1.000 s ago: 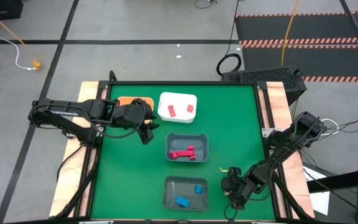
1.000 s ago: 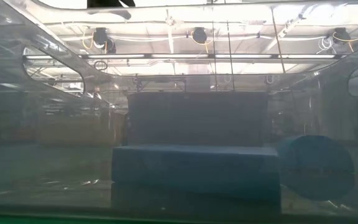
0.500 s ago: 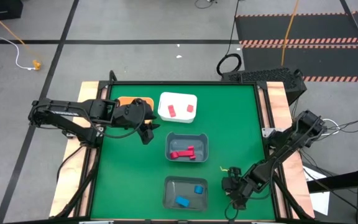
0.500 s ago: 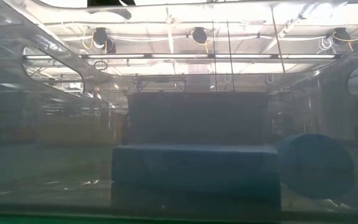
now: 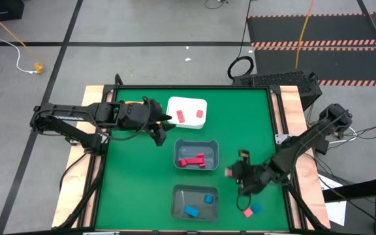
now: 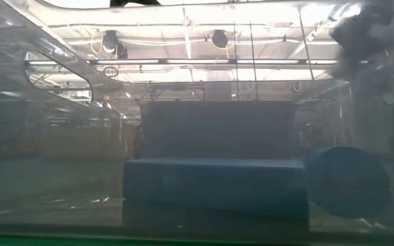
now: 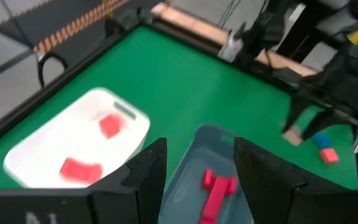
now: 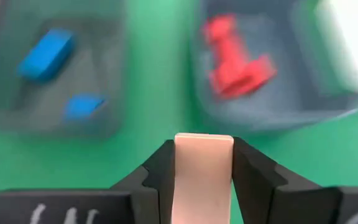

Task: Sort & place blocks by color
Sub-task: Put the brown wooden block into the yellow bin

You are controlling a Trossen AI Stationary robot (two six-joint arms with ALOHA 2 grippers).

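My right gripper (image 5: 234, 173) is shut on a pink-salmon bar block (image 8: 204, 177) above the green mat, right of the two grey bins. A pink block (image 5: 247, 213) and a blue block (image 5: 256, 208) lie flat on the mat near the gripper, toward the near edge. Red blocks sit in the far grey bin (image 5: 209, 145), blue blocks in the near grey bin (image 5: 178, 196), and two red-pink blocks in the white bin (image 5: 187, 102). My left gripper (image 7: 194, 168) is open and hangs empty above the mat beside the white bin. My right gripper pinches the pink-salmon bar between its two fingers. The bar lies along the fingers, and its free end (image 8: 204, 142) reaches just past their tips. The arm comes in from the table's right side, slanting down. The bar is lifted clear of the mat.
An orange bin (image 5: 130, 104) at the far left is mostly hidden under my left arm. The low view looks through a clear bin wall at a blue bar (image 6: 214, 184) and a blue round piece (image 6: 347, 181). Bare mat lies left of the grey bins.
My right gripper has risen from the near right corner and moved toward the far edge and the grey bins, carrying the pink-salmon bar clear of the mat. The pink and blue blocks that it had covered now show. My left gripper has shifted slightly toward the white bin.
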